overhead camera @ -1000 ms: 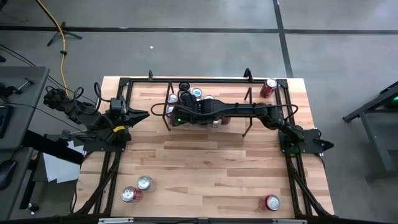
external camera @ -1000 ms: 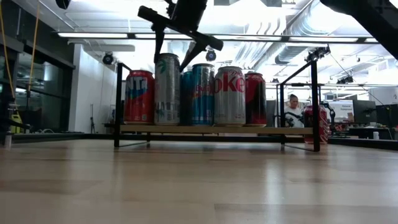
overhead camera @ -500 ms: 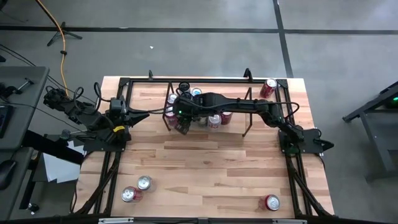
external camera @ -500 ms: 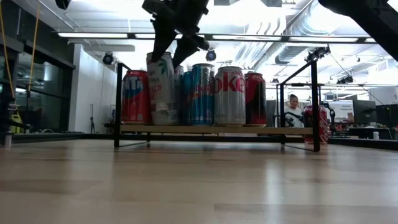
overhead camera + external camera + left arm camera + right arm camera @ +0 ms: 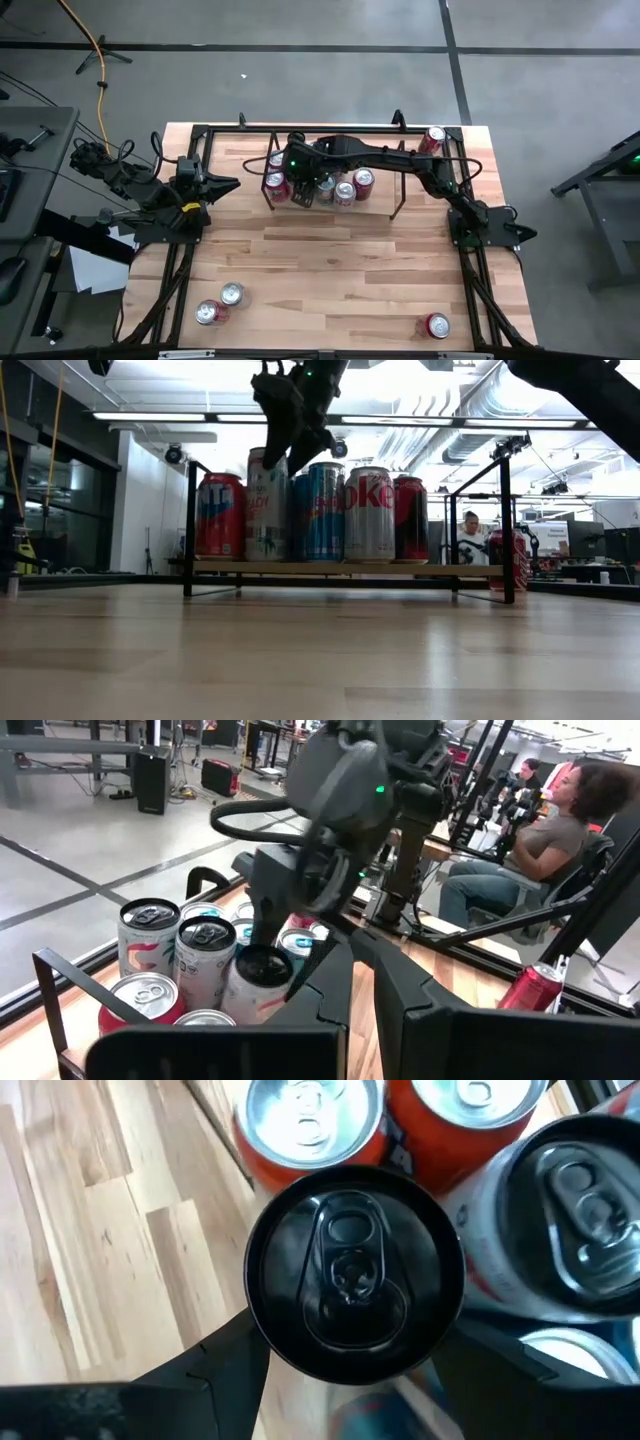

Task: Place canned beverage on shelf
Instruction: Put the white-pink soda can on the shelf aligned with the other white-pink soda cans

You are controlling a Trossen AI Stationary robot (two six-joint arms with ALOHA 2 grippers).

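Observation:
A white-and-teal canned beverage [image 5: 265, 510] with a black top [image 5: 355, 1270] stands at the left end of the shelf [image 5: 350, 569], among several other cans. It is between a red can [image 5: 222, 515] and a blue one [image 5: 325, 510]. My right gripper [image 5: 290, 445] reaches down over it and is shut on it. My left gripper [image 5: 232, 184] waits shut at the table's left side, well clear of the shelf; its fingers [image 5: 365, 980] show dark at the bottom of the left wrist view. My right gripper pinches the can's upper wall just under the black rim [image 5: 262, 1342] between its two fingers, one on each side. The fingers [image 5: 480, 1355] come from above, slanting down. The can stands nearly upright, its bottom [image 5: 265, 558] at the level of the shelf's top beside the other cans.
Two loose cans [image 5: 222, 303] lie near the table's front left, one [image 5: 437, 325] near the front right and one [image 5: 432, 140] at the far right corner. The black rail frame [image 5: 200, 140] edges the wooden table. A person sits beyond the table [image 5: 545, 830].
My right gripper has rolled about its own pointing line and shifted a little toward the table's far edge, staying over the shelf's left end. The can tipped sideways midway and now stands nearly upright again among the others.

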